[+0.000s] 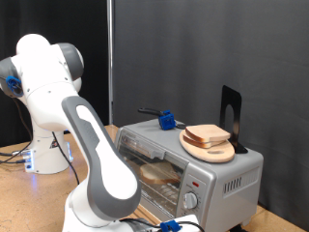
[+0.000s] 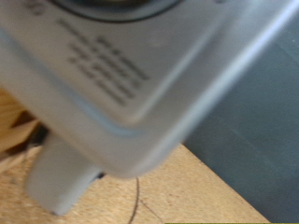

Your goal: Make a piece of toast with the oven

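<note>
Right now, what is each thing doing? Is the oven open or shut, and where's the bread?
Oven: door shut, something brownish behind the glass.
Bread: untoasted, lying flat on the wooden plate.
Wooden plate: resting on top of the oven.
Knobs: too small to read their settings.
Tool: lying on top of the oven.

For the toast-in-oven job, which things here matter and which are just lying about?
Job:
- pale square bread slice, lying on a round wooden plate atop the oven
- small silver toaster oven; another slice shows inside

Lying about:
- blue-handled tool on the oven
- black bracket

Gripper: partly out of sight.
</note>
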